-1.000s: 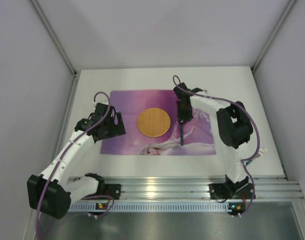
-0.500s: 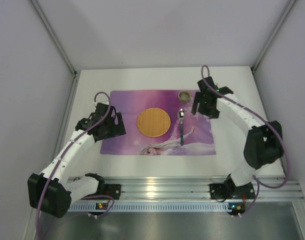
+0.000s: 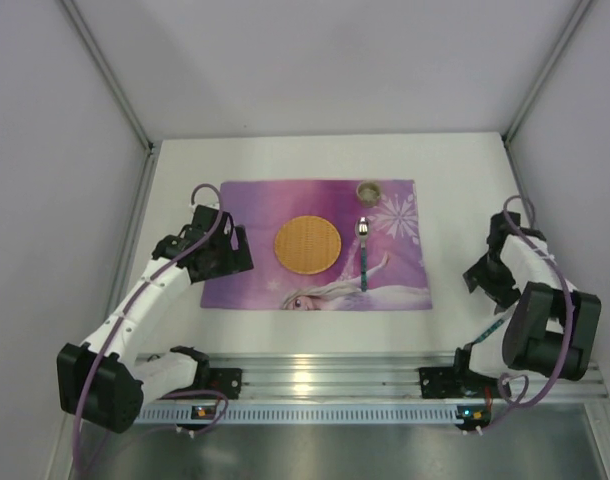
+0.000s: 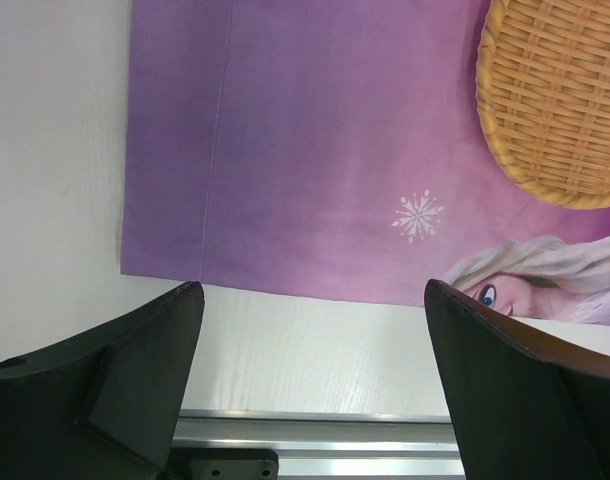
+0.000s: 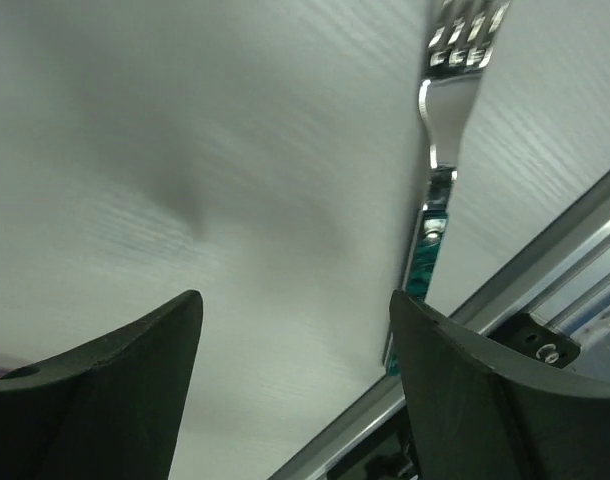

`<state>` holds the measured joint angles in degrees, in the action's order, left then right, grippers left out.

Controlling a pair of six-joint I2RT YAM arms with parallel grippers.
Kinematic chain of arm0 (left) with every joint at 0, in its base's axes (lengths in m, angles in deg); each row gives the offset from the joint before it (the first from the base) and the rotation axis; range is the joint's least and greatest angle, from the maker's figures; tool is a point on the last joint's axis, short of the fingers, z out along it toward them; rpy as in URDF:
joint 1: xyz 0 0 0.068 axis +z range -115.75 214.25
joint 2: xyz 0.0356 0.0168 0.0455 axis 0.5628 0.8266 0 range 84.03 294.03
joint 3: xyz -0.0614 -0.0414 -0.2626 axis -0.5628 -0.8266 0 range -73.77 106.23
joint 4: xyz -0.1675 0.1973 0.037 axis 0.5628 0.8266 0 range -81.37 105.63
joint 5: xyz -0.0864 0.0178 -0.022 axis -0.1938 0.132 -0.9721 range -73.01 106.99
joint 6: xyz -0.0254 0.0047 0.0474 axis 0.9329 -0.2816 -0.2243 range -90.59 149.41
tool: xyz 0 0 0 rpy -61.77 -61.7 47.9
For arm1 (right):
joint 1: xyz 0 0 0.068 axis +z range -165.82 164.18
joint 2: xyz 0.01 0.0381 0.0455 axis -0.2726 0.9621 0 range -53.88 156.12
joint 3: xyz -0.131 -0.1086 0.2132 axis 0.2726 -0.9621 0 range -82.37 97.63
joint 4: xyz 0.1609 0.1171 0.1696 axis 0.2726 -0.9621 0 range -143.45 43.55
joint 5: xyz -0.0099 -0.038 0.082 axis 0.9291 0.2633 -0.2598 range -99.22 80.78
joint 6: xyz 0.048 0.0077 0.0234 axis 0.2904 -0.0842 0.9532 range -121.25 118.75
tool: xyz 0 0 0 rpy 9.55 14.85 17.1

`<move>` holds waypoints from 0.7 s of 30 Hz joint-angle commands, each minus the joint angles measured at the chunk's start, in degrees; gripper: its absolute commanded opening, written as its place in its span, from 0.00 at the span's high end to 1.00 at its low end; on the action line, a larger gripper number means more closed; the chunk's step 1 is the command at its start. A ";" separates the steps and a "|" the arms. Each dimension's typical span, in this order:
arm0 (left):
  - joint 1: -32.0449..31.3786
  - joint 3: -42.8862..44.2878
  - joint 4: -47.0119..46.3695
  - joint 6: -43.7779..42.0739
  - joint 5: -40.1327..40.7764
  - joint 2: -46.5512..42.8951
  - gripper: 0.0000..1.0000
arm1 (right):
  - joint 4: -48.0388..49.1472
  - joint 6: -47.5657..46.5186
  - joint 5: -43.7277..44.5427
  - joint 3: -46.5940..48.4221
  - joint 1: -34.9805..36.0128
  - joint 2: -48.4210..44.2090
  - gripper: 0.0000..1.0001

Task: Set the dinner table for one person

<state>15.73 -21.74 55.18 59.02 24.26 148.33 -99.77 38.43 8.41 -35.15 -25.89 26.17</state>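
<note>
The white table (image 3: 465, 180), flat and finely grained, fills the grey-walled booth, with a ribbed aluminium rail (image 3: 385, 375) along its near edge. A round woven disc (image 3: 307, 244) lies on the purple cloth placemat (image 3: 255, 200). The left gripper (image 4: 313, 290) and the right gripper (image 5: 295, 300) have fingers apart, empty.

Top cam overhead; wrist cams close above dinner table (image 3: 285, 155); L shares placemat (image 4: 285, 150)

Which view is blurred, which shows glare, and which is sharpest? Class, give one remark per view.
Right wrist: blurred, the dinner table smeared and the fork soft; top external: bright glare along the aluminium rail, otherwise evenly lit; left wrist: sharpest, with the placemat print and the woven mat weave crisp.
</note>
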 commanded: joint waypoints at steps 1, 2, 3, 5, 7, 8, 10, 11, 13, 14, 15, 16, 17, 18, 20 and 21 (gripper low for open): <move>-0.37 0.35 -0.93 -0.95 -0.94 0.48 0.03 | -0.21 -0.56 0.94 -0.63 -8.72 -4.46 0.25; -0.37 0.35 -0.84 -1.04 -1.03 0.48 0.03 | 0.23 -1.18 0.13 -0.64 -11.96 -4.38 0.25; -0.37 0.35 -0.84 -1.04 -1.11 0.66 0.04 | 0.32 -1.53 -1.35 -0.55 -13.91 -4.20 0.25; -0.37 0.44 -0.93 -1.04 -1.29 1.01 0.04 | 1.02 -2.24 -5.23 -0.73 -17.69 -3.59 0.26; -0.46 0.44 -0.93 -1.13 -1.29 1.27 0.04 | 1.20 -2.42 -4.54 -0.81 -18.67 -3.06 0.26; -0.46 0.44 -0.84 -1.13 -1.29 1.27 0.04 | 1.37 -2.76 -4.27 -0.99 -19.46 -2.97 0.26; -0.46 0.53 -0.75 -1.13 -1.38 1.45 0.04 | 1.64 -2.86 -3.83 -2.04 -20.52 -3.06 0.26; -0.46 0.53 -0.75 -1.13 -1.38 1.45 0.04 | 1.90 -2.68 -4.00 -2.22 -21.04 -3.23 0.26; -0.46 0.44 -0.75 -1.13 -1.38 1.36 0.04 | 1.90 -2.15 -4.88 -2.48 -21.48 -3.23 0.26; -0.46 0.44 -0.84 -1.13 -1.29 1.45 0.04 | 2.34 -1.54 -5.06 -2.92 -22.01 -2.97 0.27; -0.46 0.44 -0.75 -1.13 -1.29 1.71 0.04 | 2.69 -1.19 -5.23 -3.45 -22.28 -2.62 0.27; -0.46 0.53 -0.75 -1.13 -1.29 1.89 0.04 | 3.13 -1.19 -5.76 -4.76 -22.71 -2.18 0.27; -0.55 0.62 -0.49 -1.04 -1.29 1.89 0.04 | 4.70 -0.75 -7.76 -5.73 -23.68 -1.40 0.28; -0.46 0.70 -0.40 -1.04 -1.20 1.98 0.04 | 5.76 -0.40 -8.91 -6.87 -24.29 -0.87 0.29; -0.55 0.62 -0.49 -0.95 -1.12 1.80 0.04 | 9.26 -0.04 -10.86 -9.86 -25.26 0.80 0.31; -0.55 0.62 -0.49 -0.95 -0.94 1.71 0.04 | 9.90 -0.04 -10.60 -10.39 -25.27 1.77 0.34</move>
<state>15.42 -21.74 55.18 58.39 23.23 150.21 -95.18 37.34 -0.46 -42.30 -49.97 25.12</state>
